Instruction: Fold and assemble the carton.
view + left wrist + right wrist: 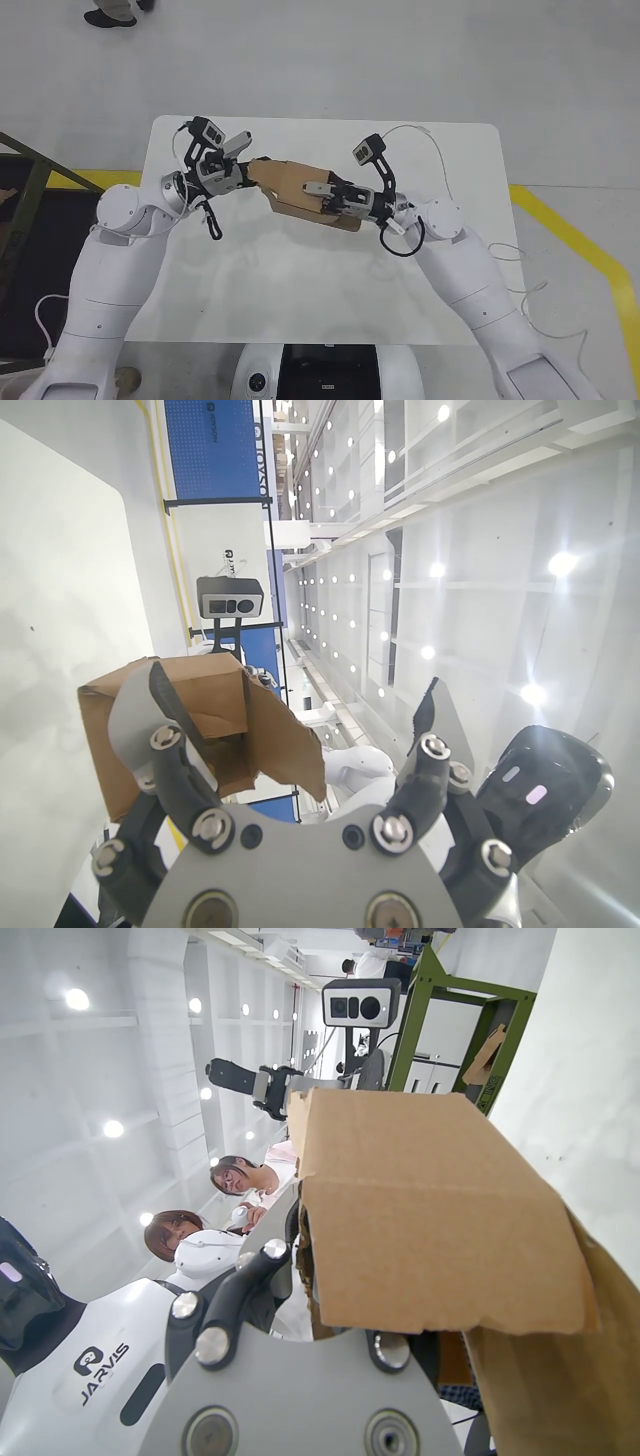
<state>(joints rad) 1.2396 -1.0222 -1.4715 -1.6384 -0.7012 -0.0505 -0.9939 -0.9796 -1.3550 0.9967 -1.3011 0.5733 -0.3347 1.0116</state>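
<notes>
A brown carton point(290, 185) is held up over the middle of the white table point(300, 290), partly squared into a box. My right gripper point(322, 195) is shut on the wall at one end, one finger lying along the top panel. In the right wrist view the carton point(425, 1208) hides one finger of the right gripper point(300, 1258). My left gripper point(245, 163) stands open at the carton's other end. In the left wrist view one finger point(170, 710) rests against the carton point(215, 695) by its torn flap, and the other finger point(435, 720) is far apart in the air.
A white cable point(430, 150) loops over the table's far right part. A dark green rack point(30, 190) stands beside the table's left edge. A yellow floor line point(580, 240) runs past the right side. Bare tabletop lies in front of the carton.
</notes>
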